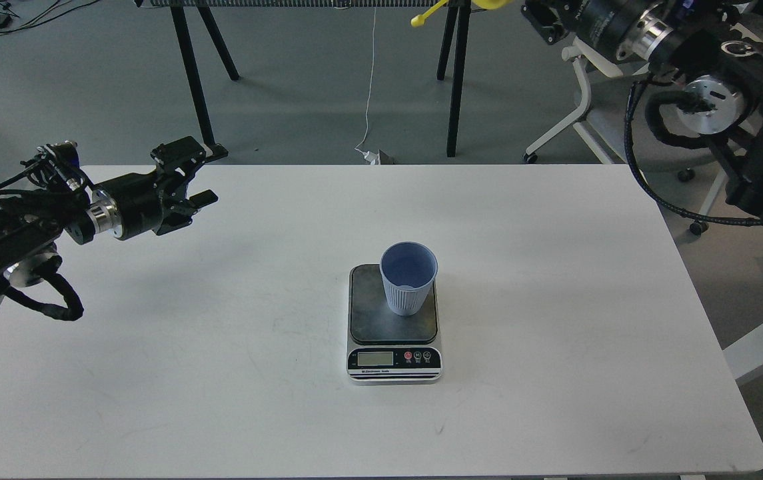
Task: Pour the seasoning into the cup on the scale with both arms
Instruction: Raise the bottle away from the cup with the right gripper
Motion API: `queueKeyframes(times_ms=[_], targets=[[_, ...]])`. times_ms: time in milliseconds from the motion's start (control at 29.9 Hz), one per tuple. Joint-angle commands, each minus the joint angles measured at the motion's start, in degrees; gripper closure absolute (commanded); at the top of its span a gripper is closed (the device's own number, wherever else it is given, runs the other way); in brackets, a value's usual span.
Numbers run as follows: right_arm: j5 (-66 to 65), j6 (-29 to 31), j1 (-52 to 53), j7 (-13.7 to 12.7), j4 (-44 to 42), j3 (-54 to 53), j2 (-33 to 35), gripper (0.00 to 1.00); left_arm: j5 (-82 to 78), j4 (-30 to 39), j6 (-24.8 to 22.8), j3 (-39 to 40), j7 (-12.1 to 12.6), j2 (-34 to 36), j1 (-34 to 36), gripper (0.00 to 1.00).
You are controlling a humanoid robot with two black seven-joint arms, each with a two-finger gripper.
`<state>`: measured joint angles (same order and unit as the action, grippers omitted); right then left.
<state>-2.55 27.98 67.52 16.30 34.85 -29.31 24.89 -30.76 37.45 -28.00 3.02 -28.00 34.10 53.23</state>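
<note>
The light blue-grey ribbed cup (pixel 408 278) stands upright on the dark plate of the scale (pixel 393 327) at the table's middle. My left gripper (pixel 210 175) is open and empty above the table's far left, well left of the cup. My right arm comes in from the upper right, and its gripper (pixel 533 19) sits at the top edge, far above and behind the cup. The yellow seasoning bottle (pixel 491 3) is held there on its side, mostly cut off by the frame. Its nozzle and cap (pixel 421 18) point left and down.
The white table (pixel 554 300) carries only the scale and cup. Behind it stand black stand legs (pixel 454 80), a hanging white cable (pixel 370 87) and a white chair base (pixel 578 113) on the grey floor.
</note>
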Motion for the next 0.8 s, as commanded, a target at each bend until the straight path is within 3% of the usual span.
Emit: queueKeyframes(times_ms=[0, 301, 568, 769], targets=[[14.9, 0.0, -4.8, 0.0, 2.3, -1.7, 4.0, 0.91, -0.5, 0.0, 0.0, 0.0, 0.0, 0.0, 0.0, 0.01], [37.4, 0.0, -21.7, 0.0, 13.3, -14.4, 8.2, 0.9, -1.2, 0.0, 0.0, -0.1, 0.0, 0.0, -0.1, 0.01], [42.2, 0.0, -36.1, -0.1, 20.9, -26.7, 7.4, 0.9, -1.7, 0.0, 0.0, -0.1, 0.0, 0.0, -0.7, 0.01], [45.8, 0.0, -44.6, -0.1, 22.0, -29.0, 2.8, 0.9, -1.7, 0.1, 0.0, -0.1, 0.0, 0.0, -0.8, 0.01]])
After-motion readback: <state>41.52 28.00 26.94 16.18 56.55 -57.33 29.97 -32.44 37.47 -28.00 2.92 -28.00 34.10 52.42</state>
